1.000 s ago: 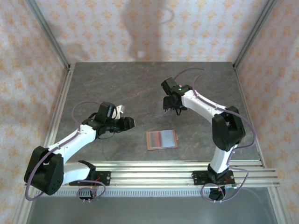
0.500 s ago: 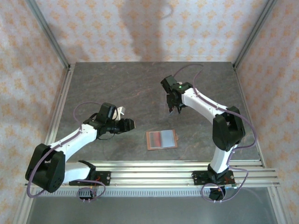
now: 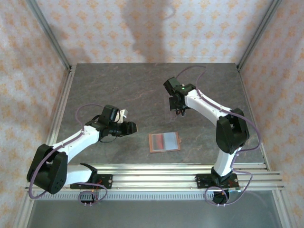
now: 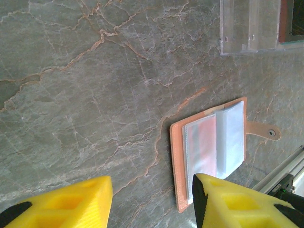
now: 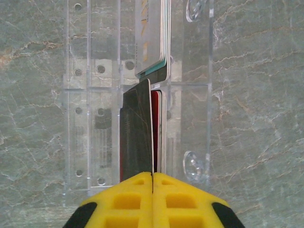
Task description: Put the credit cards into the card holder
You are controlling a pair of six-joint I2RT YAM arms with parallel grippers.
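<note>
Credit cards (image 5: 160, 38) stand on edge in a clear plastic stand (image 5: 90, 71) under the right arm. The right gripper (image 5: 152, 183) has its yellow jaws clenched on the top edge of one of them, a black card (image 5: 137, 128) packed close against its neighbours. The card holder (image 4: 209, 152) lies open and flat on the table (image 3: 118, 85) between the two arms, with its clear sleeves facing up and its snap tab out to one side. The left gripper (image 4: 151, 190) hovers just above and beside it — jaws released, nothing between them.

The step in hand looks like drawing the black card out of its slot. That probably calls for a straight lift in line with the slot, slow enough that the light stand neither rises with it nor tips. The pinch is on a thin edge, so any twist could let the card swivel — best kept square until it clears. The left gripper seems well placed to pin the holder when the card arrives.
</note>
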